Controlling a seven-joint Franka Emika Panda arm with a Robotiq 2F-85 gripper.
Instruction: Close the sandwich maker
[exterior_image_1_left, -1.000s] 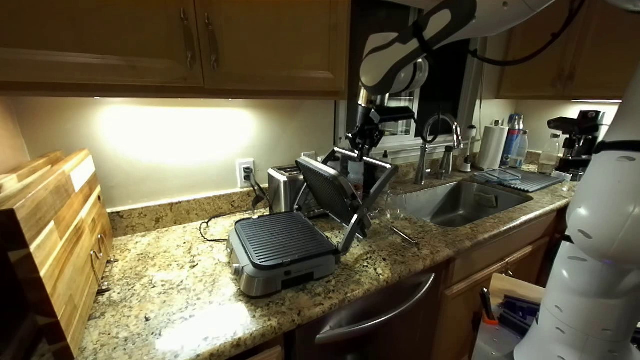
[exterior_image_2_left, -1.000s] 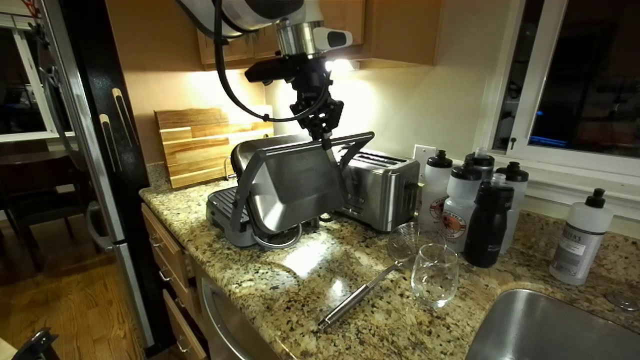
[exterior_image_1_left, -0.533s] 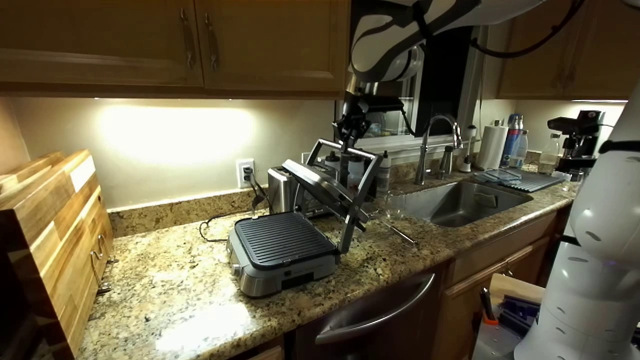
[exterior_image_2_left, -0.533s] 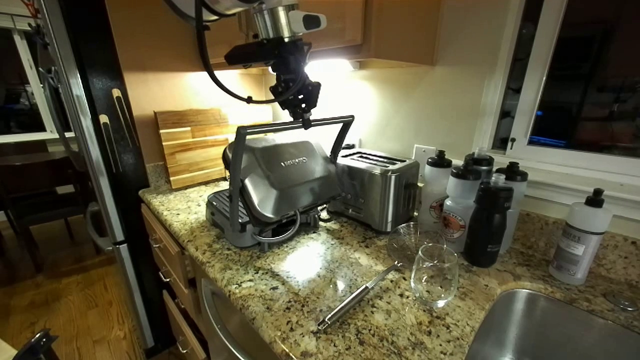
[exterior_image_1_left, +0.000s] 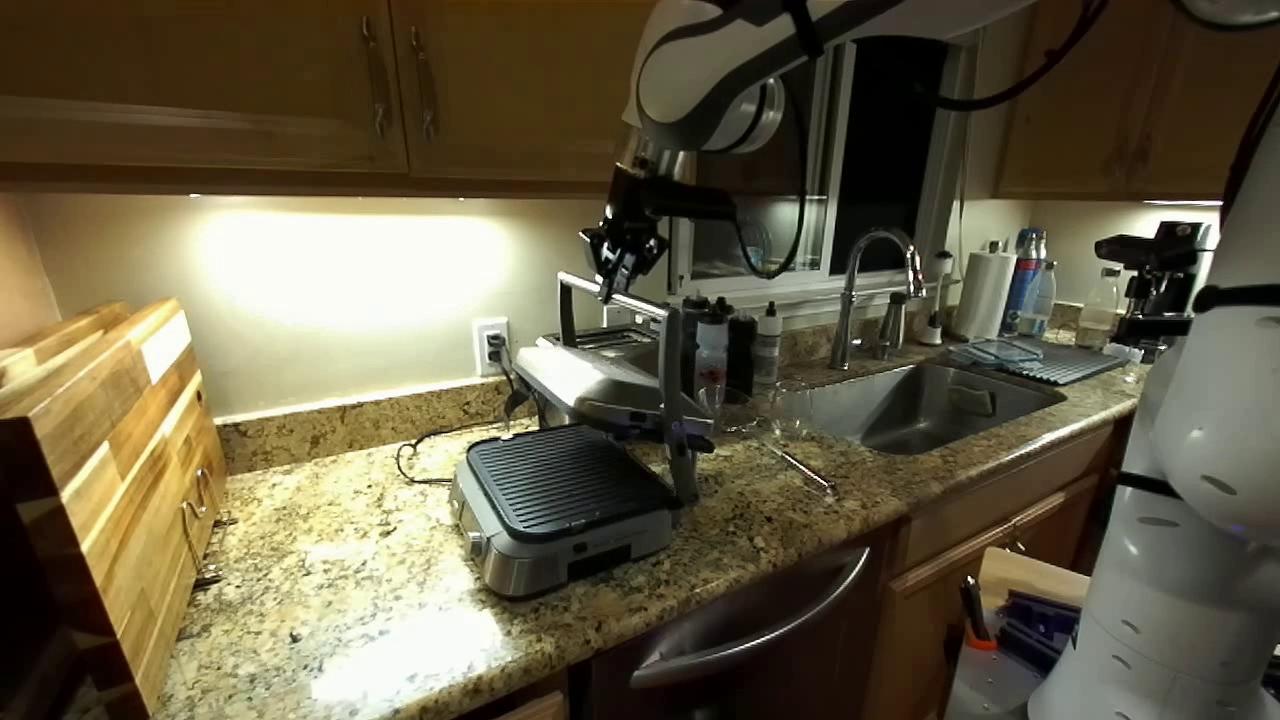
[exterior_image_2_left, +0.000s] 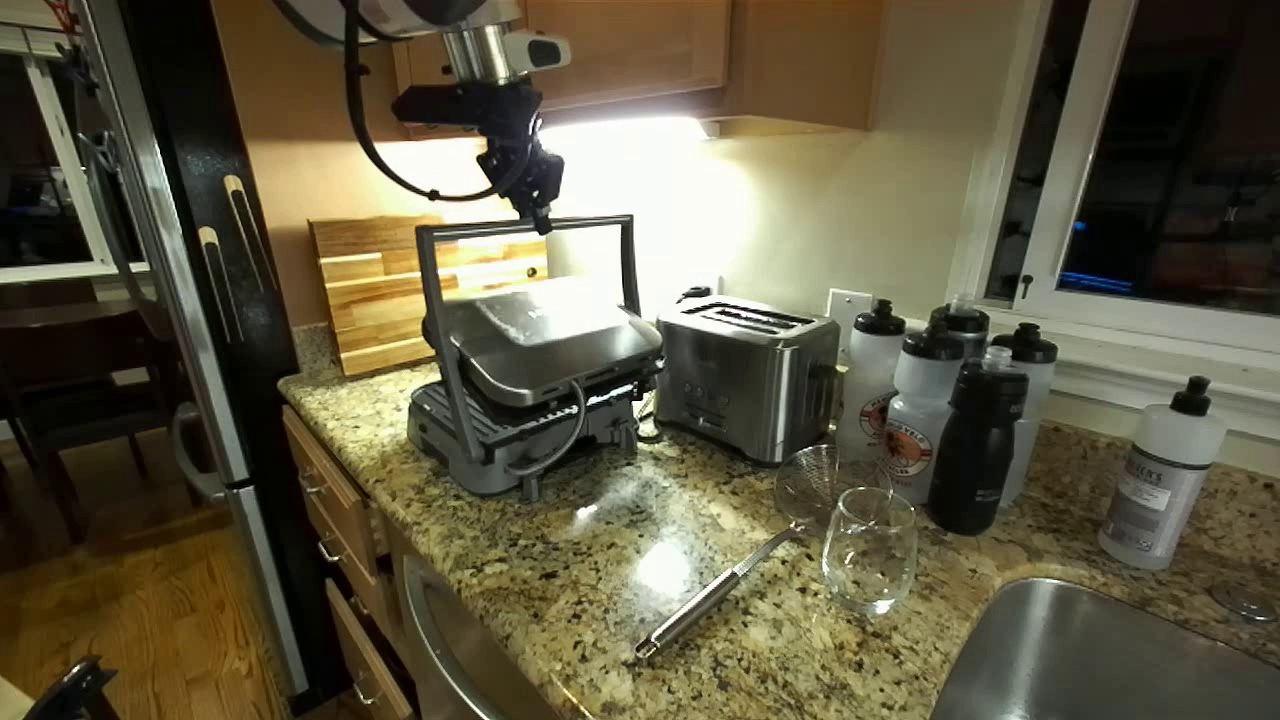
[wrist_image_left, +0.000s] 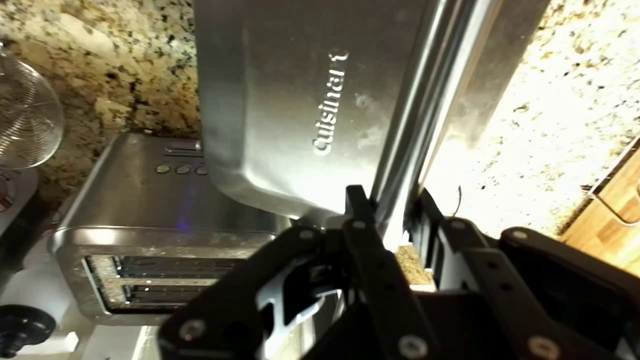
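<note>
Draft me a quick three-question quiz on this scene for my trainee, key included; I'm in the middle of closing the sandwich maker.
1. True or false: both exterior views show a gap between the lid and the lower plate.
2. Fill in: in the wrist view, the jaws are shut on the ____.
3. Which stands right beside the sandwich maker? A) faucet B) toaster C) paper towel roll

Key: 1. True. 2. Handle. 3. B.
</note>
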